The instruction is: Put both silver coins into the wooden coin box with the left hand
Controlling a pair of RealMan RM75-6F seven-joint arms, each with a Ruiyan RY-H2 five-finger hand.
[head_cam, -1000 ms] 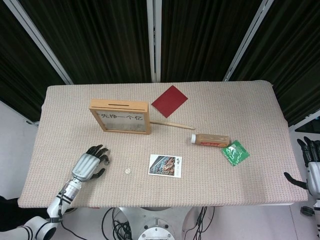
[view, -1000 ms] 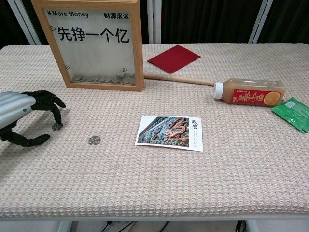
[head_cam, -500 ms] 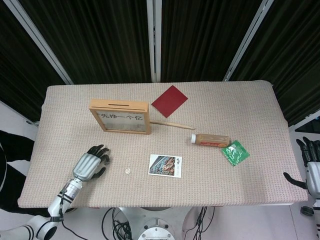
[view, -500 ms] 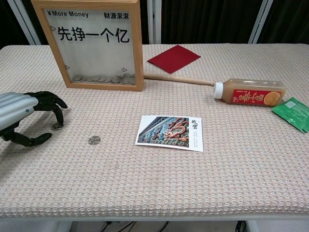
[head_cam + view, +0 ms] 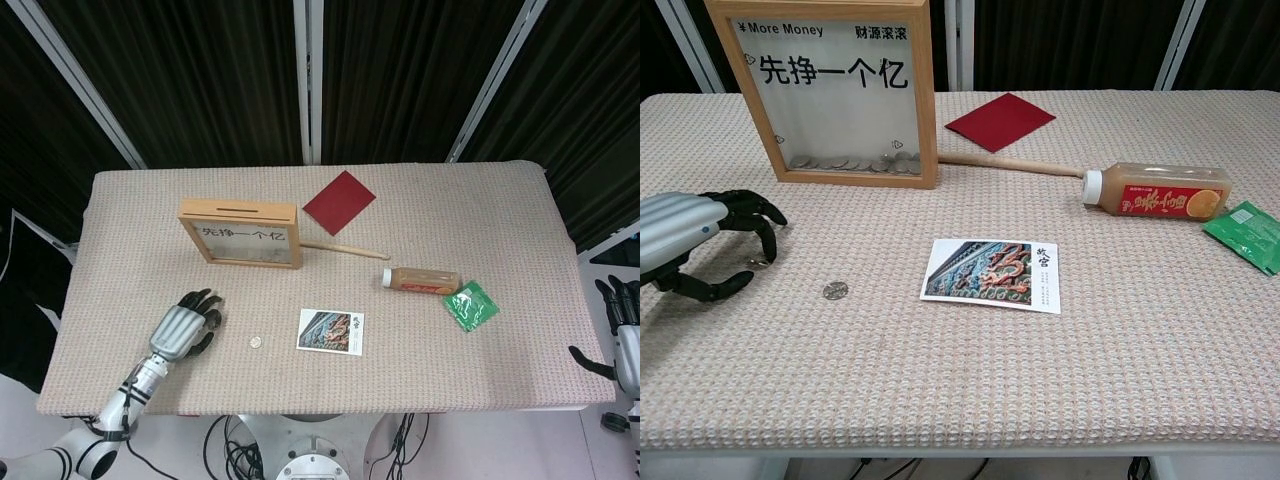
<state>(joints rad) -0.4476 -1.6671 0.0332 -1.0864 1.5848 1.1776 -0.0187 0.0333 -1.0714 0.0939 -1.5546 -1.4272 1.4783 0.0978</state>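
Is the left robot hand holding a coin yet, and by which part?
No. The left robot hand holds nothing; its fingertips arch over one silver coin lying on the table. The other coin lies apart.

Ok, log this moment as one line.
left hand: over first silver coin, not lifted | second silver coin: on table | wooden coin box: upright | right hand: idle

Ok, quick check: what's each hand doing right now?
Left hand: open, fingers arched over one coin, nothing held.
Right hand: open, off the table edge, holding nothing.
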